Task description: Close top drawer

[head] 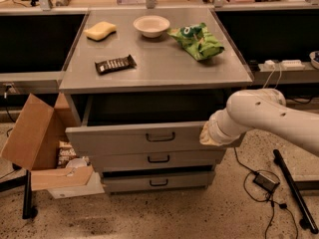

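The top drawer [124,139] is a wide grey metal drawer with a small dark loop handle [160,137] at its centre. It stands pulled out from the cabinet, its dark inside open to view. My gripper [205,136] is at the end of the white arm [264,118] coming in from the right. It is against the right end of the drawer's front panel. The arm's wrist covers most of the gripper.
Two lower grey drawers [158,159] sit under the top one. On the cabinet top [164,66] lie a yellow sponge [100,31], a white bowl [151,25], a green chip bag [197,41] and a dark snack bar [115,64]. An open cardboard box [35,138] stands at the left. Cables [264,180] lie at the right.
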Robot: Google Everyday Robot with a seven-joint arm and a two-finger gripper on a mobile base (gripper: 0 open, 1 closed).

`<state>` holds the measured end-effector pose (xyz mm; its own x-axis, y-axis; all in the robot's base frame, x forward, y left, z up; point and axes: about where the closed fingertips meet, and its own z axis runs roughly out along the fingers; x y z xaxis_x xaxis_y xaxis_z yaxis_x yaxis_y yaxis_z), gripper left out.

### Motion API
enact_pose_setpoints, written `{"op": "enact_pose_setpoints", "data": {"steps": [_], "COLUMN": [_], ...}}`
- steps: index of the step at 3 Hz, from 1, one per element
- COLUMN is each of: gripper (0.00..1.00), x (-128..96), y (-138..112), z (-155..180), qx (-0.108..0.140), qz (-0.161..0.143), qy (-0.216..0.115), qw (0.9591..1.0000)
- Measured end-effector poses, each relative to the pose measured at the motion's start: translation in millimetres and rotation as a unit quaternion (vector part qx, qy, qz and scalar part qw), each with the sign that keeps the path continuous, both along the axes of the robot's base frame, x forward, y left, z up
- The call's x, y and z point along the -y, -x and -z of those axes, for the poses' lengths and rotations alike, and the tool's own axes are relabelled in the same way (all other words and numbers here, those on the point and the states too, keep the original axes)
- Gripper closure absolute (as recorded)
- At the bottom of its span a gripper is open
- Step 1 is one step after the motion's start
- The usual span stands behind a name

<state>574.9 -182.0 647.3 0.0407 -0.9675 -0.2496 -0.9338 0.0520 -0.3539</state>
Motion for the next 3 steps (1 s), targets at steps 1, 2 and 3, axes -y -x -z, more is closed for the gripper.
{"op": "enact_pose_setpoints", "data": {"steps": [1,2,3], "gripper": [0.84,0.6,0.36], "x": [0.6,0.7,0.7], "y": [-12.2,-13.0,-13.0], "z": [2.6,2.0,2.1], "qx": [-0.01,-0.01,-0.01], "qz": [0.005,0.005,0.005], "qy": [-0.001,-0.001,-0.001], "qw": [0.9999,0.9999,0.9999]}}
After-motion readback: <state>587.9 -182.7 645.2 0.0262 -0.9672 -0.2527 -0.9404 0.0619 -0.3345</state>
